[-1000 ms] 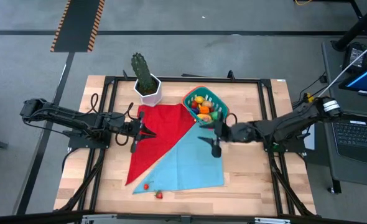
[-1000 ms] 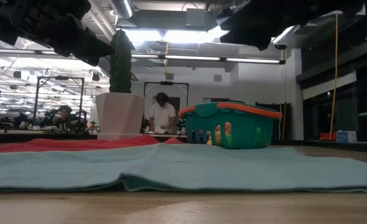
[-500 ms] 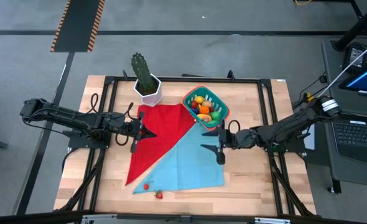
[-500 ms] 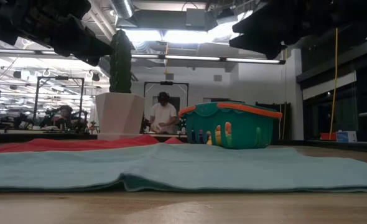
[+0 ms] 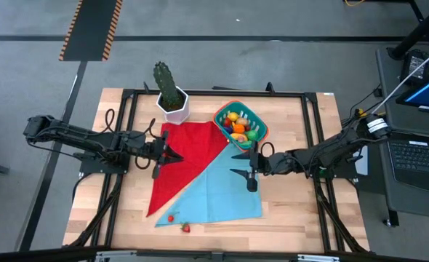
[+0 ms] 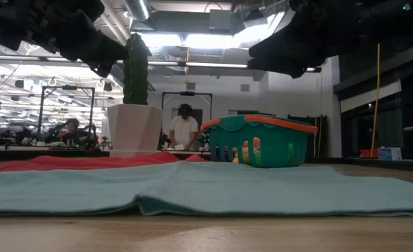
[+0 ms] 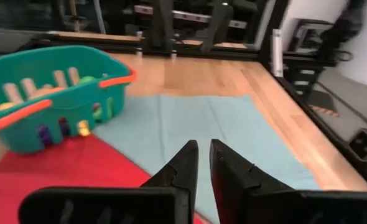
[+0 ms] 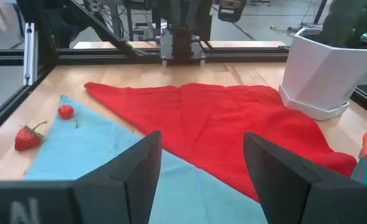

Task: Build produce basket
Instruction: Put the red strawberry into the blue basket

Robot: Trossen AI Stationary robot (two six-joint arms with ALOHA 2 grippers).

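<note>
High view: slotted teal basket [image 5: 241, 124] brims with produce [image 5: 238, 125].

**Basket filled, two red berries lying apart**

You are looking at the basket [image 5: 241, 124], teal with an orange-red rim and slotted sides, sitting upright on the table [image 5: 294, 211] toward its far edge, turned cornerwise. Its near corner is resting at the meeting edge of the red and the blue cloth. Inside, the produce [image 5: 238, 125] is piling up: yellow, orange, green and red pieces are showing, and colours are peeking through the slots. Two pieces are lying well apart from it near the front edge: a cherry [image 5: 171, 217] and a strawberry [image 5: 186, 228].
</note>
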